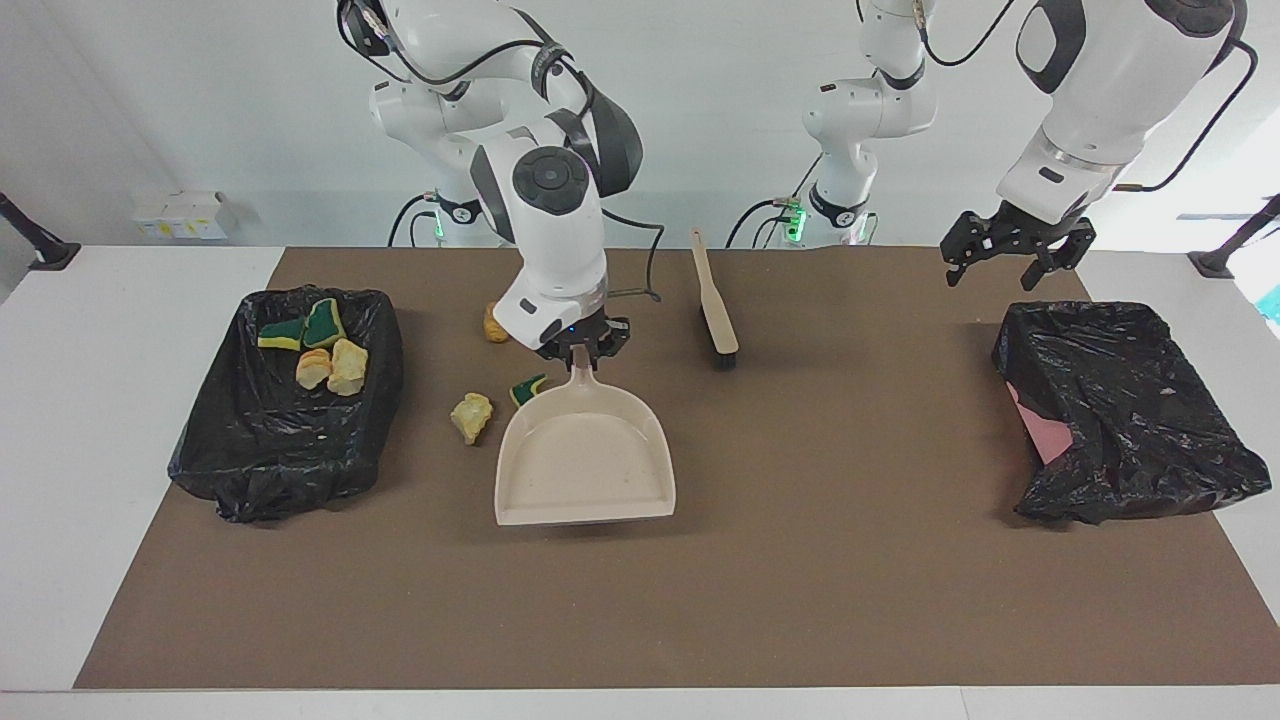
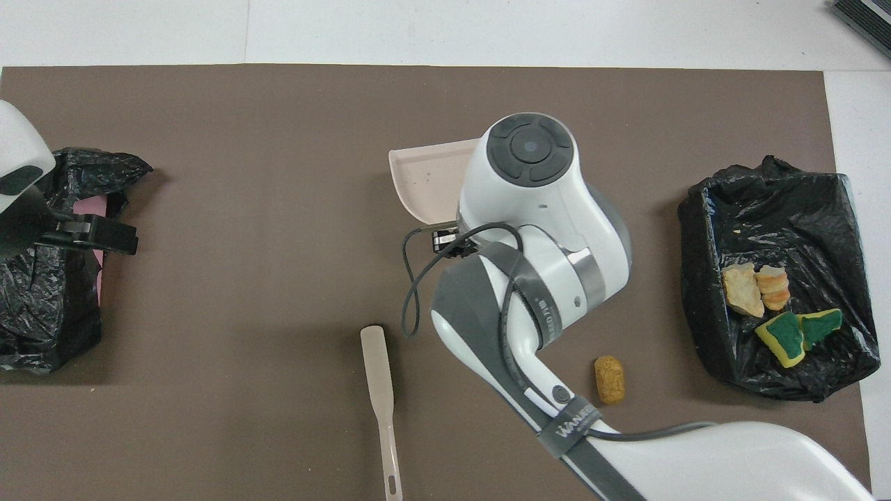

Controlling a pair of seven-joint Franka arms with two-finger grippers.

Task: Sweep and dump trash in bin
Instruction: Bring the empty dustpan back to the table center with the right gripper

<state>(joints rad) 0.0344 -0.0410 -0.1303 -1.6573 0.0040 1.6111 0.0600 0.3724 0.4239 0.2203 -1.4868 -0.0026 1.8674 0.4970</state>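
Brown mat (image 1: pixel 700 600), right gripper (image 1: pixel 580 352) gripping dustpan (image 1: pixel 585 465) beside scraps (image 1: pixel 471 415)

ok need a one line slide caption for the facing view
Right gripper holds the beige dustpan by its handle beside three loose scraps; four lie in the lined bin.

My table (image 1: pixel 120 420) has a white top, and a large brown mat (image 1: pixel 800 580) covers most of it, leaving white margins at both ends. The wall (image 1: pixel 200 100) I see past it is plain and pale, evenly lit. A small white box (image 1: pixel 180 213), perhaps a socket block, sits at its foot. Dark stands (image 1: pixel 35 240) rise at the table's corners.
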